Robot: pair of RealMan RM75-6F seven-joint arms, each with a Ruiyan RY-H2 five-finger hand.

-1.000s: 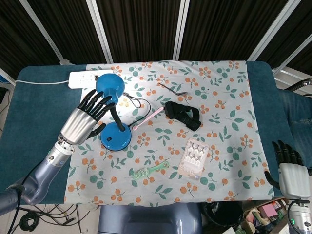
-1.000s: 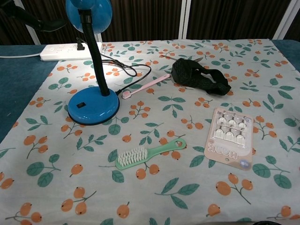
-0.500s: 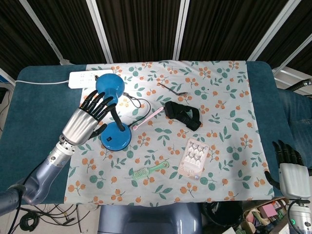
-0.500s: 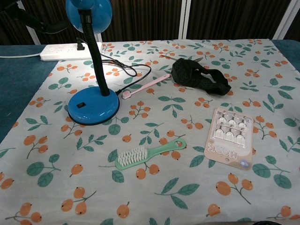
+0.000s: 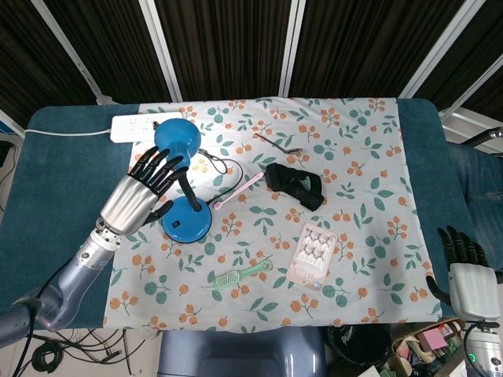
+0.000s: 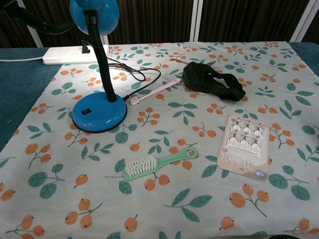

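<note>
My left hand hovers just left of the blue desk lamp, fingers spread and holding nothing; its fingertips reach toward the lamp's black neck. The lamp's round base stands on the flowered cloth and its shade sits above. My right hand rests off the table's near right corner, fingers apart and empty. The chest view shows only a dark bit of the left fingers at the top left.
On the flowered cloth lie a green brush, a pink toothbrush, a black crumpled item, a blister pack and a thin metal tool. A white power strip holds the lamp's cord.
</note>
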